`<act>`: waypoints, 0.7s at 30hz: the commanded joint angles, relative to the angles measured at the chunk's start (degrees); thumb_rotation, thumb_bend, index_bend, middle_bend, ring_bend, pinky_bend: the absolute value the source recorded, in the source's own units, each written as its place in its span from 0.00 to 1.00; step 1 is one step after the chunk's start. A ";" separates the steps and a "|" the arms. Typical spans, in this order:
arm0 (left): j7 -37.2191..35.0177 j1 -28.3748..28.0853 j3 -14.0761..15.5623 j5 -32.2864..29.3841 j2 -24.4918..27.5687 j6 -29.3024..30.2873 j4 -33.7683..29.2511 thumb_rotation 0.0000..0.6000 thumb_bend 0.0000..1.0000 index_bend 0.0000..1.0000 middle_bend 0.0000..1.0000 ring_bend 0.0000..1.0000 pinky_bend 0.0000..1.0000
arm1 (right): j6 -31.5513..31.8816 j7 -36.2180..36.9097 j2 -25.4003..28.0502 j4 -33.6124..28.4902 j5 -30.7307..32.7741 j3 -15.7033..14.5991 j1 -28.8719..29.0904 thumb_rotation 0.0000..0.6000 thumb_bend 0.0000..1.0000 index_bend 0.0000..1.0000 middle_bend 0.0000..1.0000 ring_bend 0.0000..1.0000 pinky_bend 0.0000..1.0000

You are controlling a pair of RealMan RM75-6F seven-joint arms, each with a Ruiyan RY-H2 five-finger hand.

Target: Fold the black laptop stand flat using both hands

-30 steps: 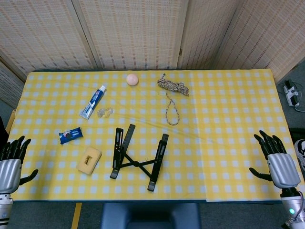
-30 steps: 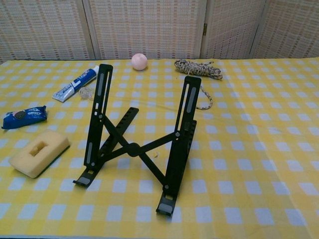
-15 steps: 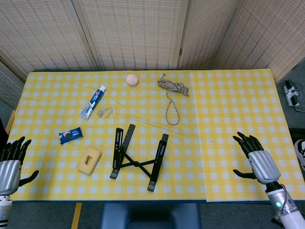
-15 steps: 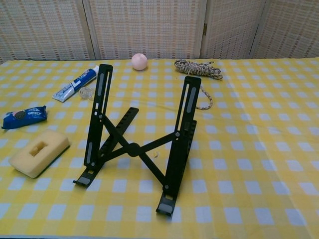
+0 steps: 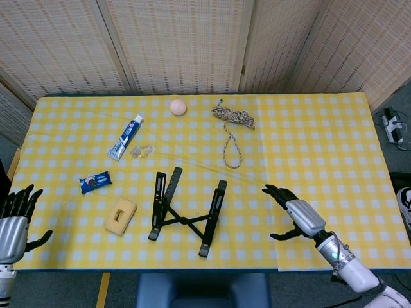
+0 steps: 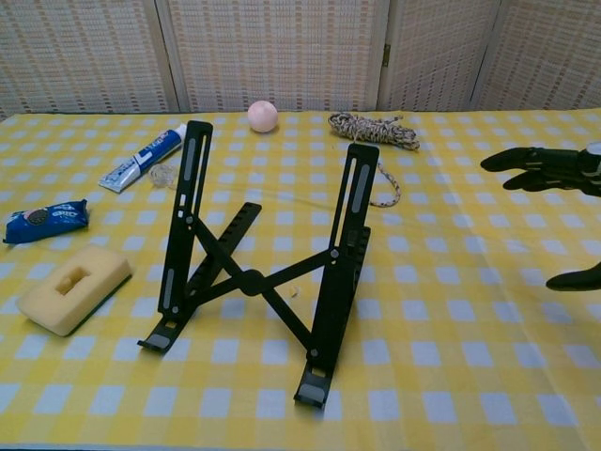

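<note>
The black laptop stand (image 5: 186,212) stands propped open at lower centre of the frame, untouched. My right hand (image 5: 292,213) hovers lower right of it, spread wide and empty; my left hand (image 5: 14,221) waits open at the lower left edge. If I push from the right alone, I judge the stand will skid toward the sponge (image 5: 121,215) instead of folding.

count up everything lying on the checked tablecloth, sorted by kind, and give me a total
Laptop stand: 1
Toothpaste tube: 1
Ball: 1
Rope: 1
Sponge: 1
Snack packet: 1
Small clear item: 1
Total: 7
</note>
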 commanded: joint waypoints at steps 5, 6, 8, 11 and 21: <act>-0.18 0.06 0.03 0.07 0.06 0.02 -0.04 1.00 0.22 0.14 0.05 0.04 0.00 | -6.70 4.61 -6.08 1.12 4.40 3.21 6.64 1.00 0.18 0.00 0.04 0.08 0.00; -0.24 0.04 0.04 0.11 0.06 0.00 -0.02 1.00 0.22 0.14 0.05 0.04 0.00 | -7.07 4.53 -6.84 1.43 4.93 3.53 7.14 1.00 0.18 0.00 0.04 0.08 0.00; -0.28 0.02 0.06 0.21 0.03 0.00 0.07 1.00 0.22 0.14 0.05 0.04 0.00 | -8.20 4.68 -8.55 2.00 6.15 4.25 8.40 1.00 0.18 0.00 0.04 0.08 0.00; -0.42 0.00 0.06 0.25 0.09 -0.06 0.10 1.00 0.23 0.14 0.05 0.04 0.00 | -9.68 4.77 -10.45 2.93 7.73 5.14 10.00 1.00 0.18 0.00 0.04 0.08 0.00; -1.13 -0.21 0.06 0.30 0.12 -0.50 0.52 1.00 0.22 0.14 0.05 0.04 0.00 | -12.94 2.87 -17.22 7.75 12.21 7.66 14.85 1.00 0.18 0.00 0.05 0.08 0.00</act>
